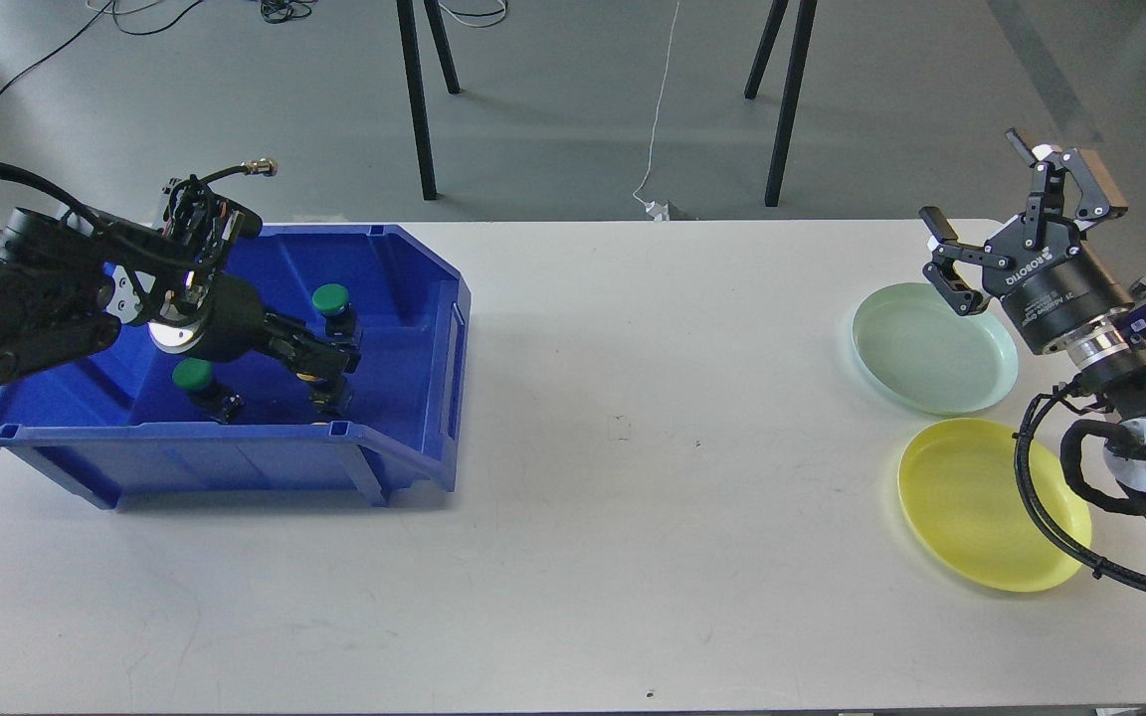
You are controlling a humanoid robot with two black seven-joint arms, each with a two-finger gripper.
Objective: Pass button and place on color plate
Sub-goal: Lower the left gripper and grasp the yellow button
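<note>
**Left tool reaches into the blue bin, right tool stands wide over the plates**

The tabletop (613, 517) is a broad white sheet, smooth and matte, with some faint marks on it. It carries everything below both tools.

The blue bin (414, 298) is of hard, glossy plastic, with angled walls and a lower cut front lip. It surrounds the left tool (332, 370) on all sides. This tool is dark and is seen against dark parts, so I cannot tell if its fingers are apart or closed, or if they hold something.

The yellow plate (971, 507) is round, shallow and smooth, and lies below the right tool (1006, 224), toward the near edge of the tabletop. The pale green plate (916, 348) has the same round form and lies just under the right tool, which hangs above its far rim. The right tool is wide open and holds nothing; one finger points up, the other up and to the left.

Two buttons have round green caps on dark bodies. One green button (331, 298) is just behind the left tool, cap up, so its long axis is about upright. The second green button (193, 374) is beside the tool's wrist, near the front wall, and is tilted, with its cap toward the left wall.
</note>
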